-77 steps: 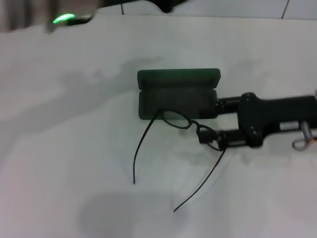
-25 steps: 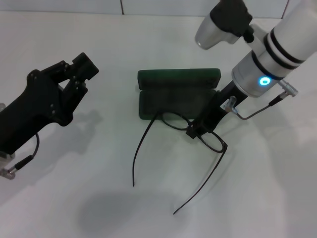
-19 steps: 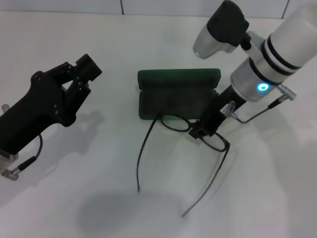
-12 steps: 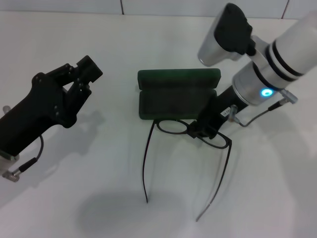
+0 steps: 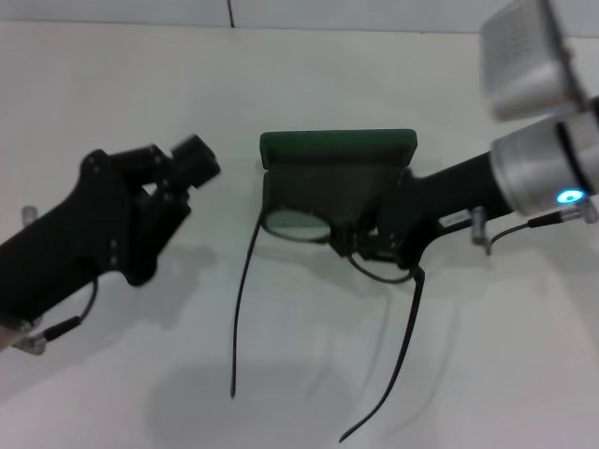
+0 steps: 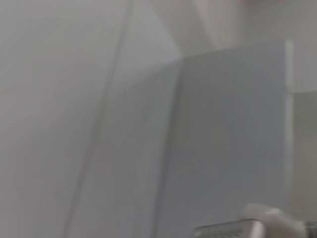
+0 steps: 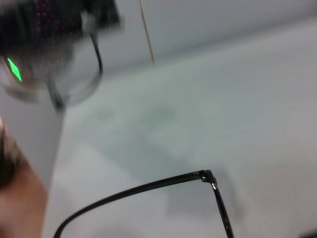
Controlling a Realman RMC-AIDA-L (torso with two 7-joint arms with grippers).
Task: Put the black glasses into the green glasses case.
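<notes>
Black glasses (image 5: 323, 234) — right gripper (image 5: 367, 241) clamps them.

White table (image 5: 309, 84) w/ a smooth surface. Behind its far edge, a pale wall (image 5: 374, 11) w/ thin dark seam lines. Soft grey shadows on the table.

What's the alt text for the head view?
The right claw holds the glasses by the bridge, lifted in front of the open case on the table, temples hanging toward the camera. The left claw hovers left of the case.
</notes>
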